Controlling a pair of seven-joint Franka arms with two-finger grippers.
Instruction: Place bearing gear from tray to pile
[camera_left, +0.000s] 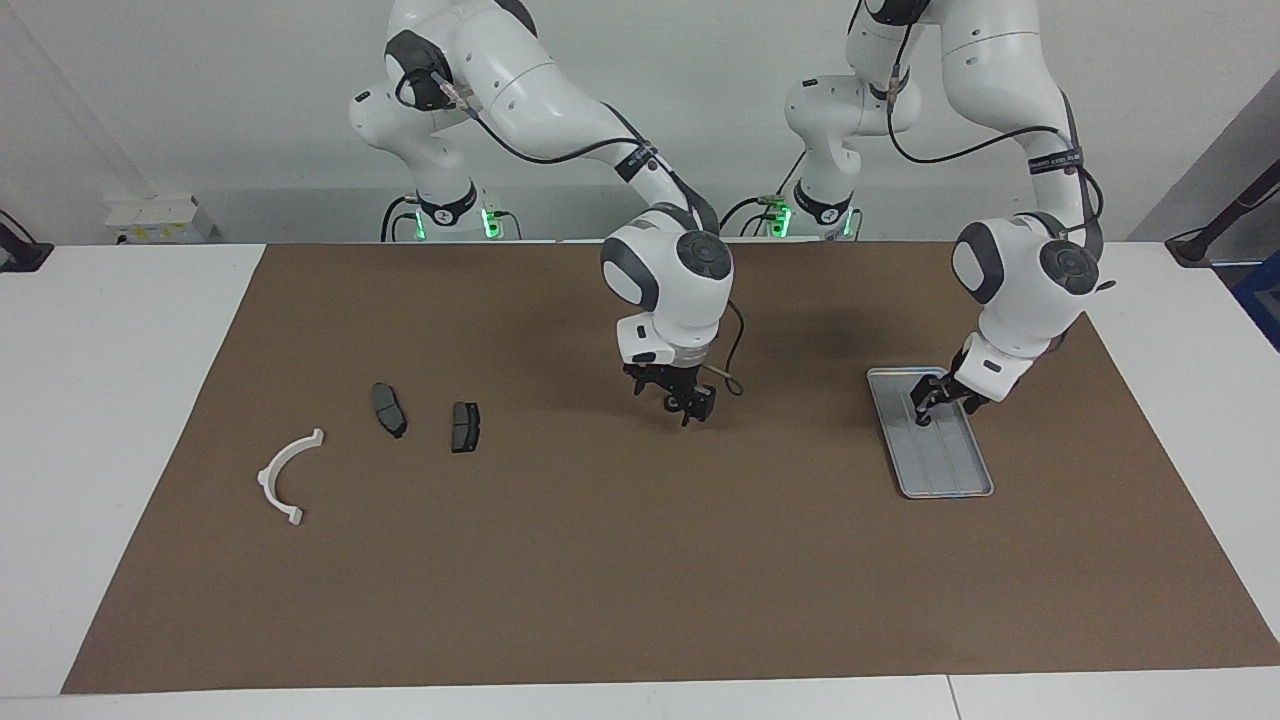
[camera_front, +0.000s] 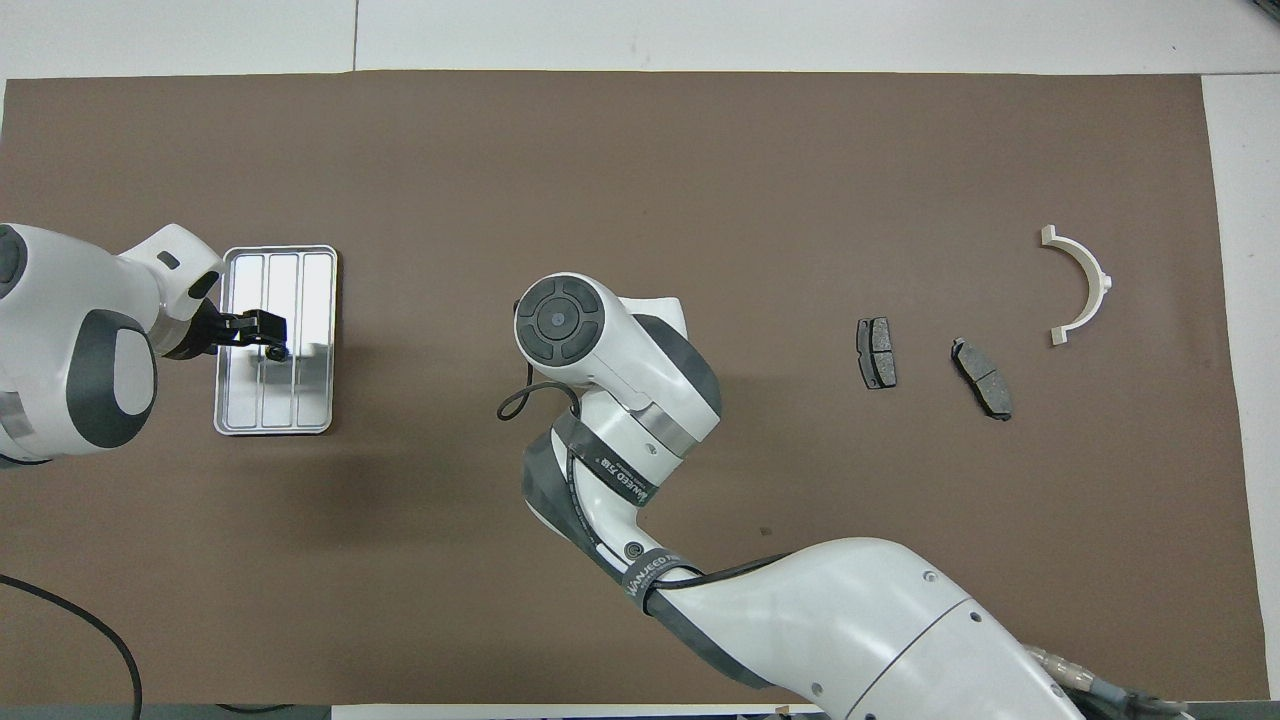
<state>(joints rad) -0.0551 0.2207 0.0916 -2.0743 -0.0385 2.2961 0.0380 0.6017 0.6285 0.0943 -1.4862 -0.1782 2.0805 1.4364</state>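
Note:
The silver tray (camera_left: 945, 470) lies on the brown mat at the left arm's end; it also shows in the overhead view (camera_front: 300, 270). My left gripper (camera_left: 928, 410) is down inside the tray (camera_front: 263, 335). A small dark part, the bearing gear (camera_front: 273, 351), shows at its tips. My right gripper (camera_left: 682, 402) is open and low over the middle of the mat; the arm hides it from overhead. The pile lies at the right arm's end: a white half-ring bracket (camera_left: 285, 475) and two dark plates (camera_left: 389, 409) (camera_left: 465, 426).
The brown mat (camera_left: 640, 580) covers most of the white table. The right arm's wrist (camera_front: 600, 350) stretches over the mat's middle and hides what lies under it. A loose cable loop (camera_left: 728, 385) hangs beside the right gripper.

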